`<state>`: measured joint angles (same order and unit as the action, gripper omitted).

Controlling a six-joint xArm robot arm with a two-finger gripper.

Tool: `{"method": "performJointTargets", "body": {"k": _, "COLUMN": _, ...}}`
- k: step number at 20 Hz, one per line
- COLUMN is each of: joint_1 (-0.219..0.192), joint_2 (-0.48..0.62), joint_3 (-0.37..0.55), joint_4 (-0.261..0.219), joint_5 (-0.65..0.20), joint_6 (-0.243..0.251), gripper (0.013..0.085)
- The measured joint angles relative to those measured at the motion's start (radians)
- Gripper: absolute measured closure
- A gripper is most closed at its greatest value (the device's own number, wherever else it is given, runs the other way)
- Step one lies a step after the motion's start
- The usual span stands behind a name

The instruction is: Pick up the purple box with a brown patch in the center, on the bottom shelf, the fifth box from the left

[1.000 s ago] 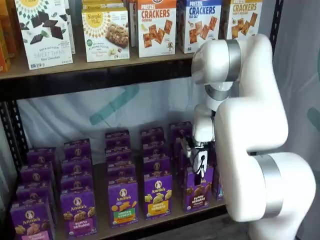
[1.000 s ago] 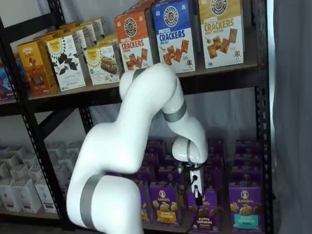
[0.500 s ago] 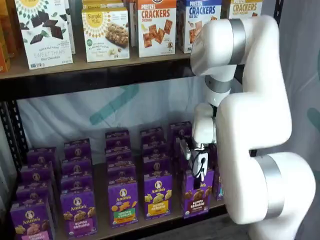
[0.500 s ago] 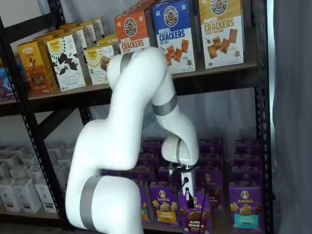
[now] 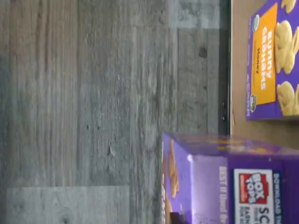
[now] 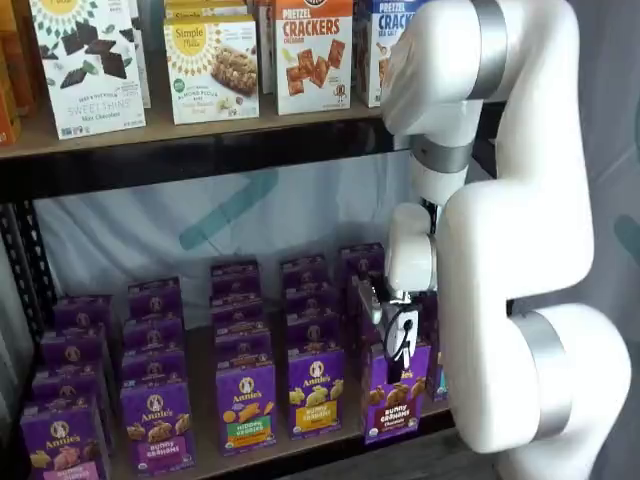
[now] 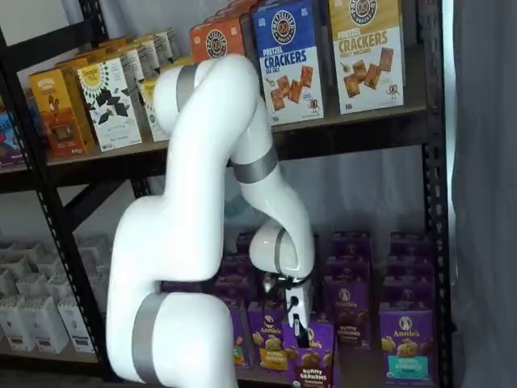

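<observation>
Purple box (image 6: 396,393) out before the bottom shelf (image 6: 330,437) — end effector (image 6: 401,335) above.

- xArm (image 6: 520,230): glossy white rounded link shells, thick tubular segments, bulbous elbow housings
- brushed silver-grey joint bands (image 6: 545,372) ring the links; more bands show in both shelf views
- wrist link (image 7: 279,250): white, rounded, with a grey ring
- claw (image 6: 398,340): white body, black fingers
- thin black cable (image 7: 284,284) runs beside the claw body
- no readable markings or screws at this resolution
</observation>
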<state>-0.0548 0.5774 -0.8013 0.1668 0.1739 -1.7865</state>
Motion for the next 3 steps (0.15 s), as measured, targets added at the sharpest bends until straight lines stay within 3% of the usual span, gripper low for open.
{"method": "performJointTargets", "body": {"k": 3, "joint_1": 0.011, "joint_2": -0.037, "joint_3": 0.042, "joint_4": 0.007, "joint_5": -0.017, "joint_6": 0.004, "gripper": 0.0690}}
